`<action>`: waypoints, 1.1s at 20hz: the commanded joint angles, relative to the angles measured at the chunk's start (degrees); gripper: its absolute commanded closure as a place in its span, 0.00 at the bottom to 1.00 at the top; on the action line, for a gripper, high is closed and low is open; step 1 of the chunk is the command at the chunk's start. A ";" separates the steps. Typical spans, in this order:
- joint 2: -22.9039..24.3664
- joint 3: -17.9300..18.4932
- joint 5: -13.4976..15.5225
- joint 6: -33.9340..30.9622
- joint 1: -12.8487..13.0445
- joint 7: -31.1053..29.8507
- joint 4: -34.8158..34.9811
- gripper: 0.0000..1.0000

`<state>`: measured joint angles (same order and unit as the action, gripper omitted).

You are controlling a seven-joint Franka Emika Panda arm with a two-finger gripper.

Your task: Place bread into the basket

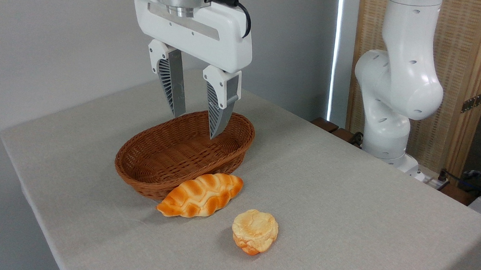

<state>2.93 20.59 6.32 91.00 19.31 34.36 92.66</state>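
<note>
Toward the table's (345, 210) left edge: wicker basket (145, 168), nothing inside. Above it, gripper (195, 125), fingers spread wide, nothing held. Against the basket's near rim: braided loaf (200, 194). Just right, nearer the front edge, apart from the loaf: ruffled bun (255, 231). Far right corner: arm base (388, 137).

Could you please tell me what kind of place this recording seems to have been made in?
Probably a robotics lab or test room rather than a kitchen: a robot arm is mounted beside a cloth-covered table, its gripper hangs open over a basket, and the bread bun and loaf look like props.
</note>
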 commanded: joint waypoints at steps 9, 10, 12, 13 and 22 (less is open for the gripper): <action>0.06 1.91 0.27 -1.79 -0.06 -0.52 -0.38 0.00; 0.06 2.00 0.18 -1.79 -0.06 -0.52 -0.38 0.00; 0.06 1.91 0.27 -1.79 -0.06 -0.52 -0.38 0.00; 0.06 2.00 0.18 -1.79 -0.06 -0.52 -0.38 0.00; 0.06 2.00 0.18 -1.79 -0.06 -0.35 -0.38 0.00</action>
<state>2.85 22.19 6.32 90.98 19.04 34.36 92.69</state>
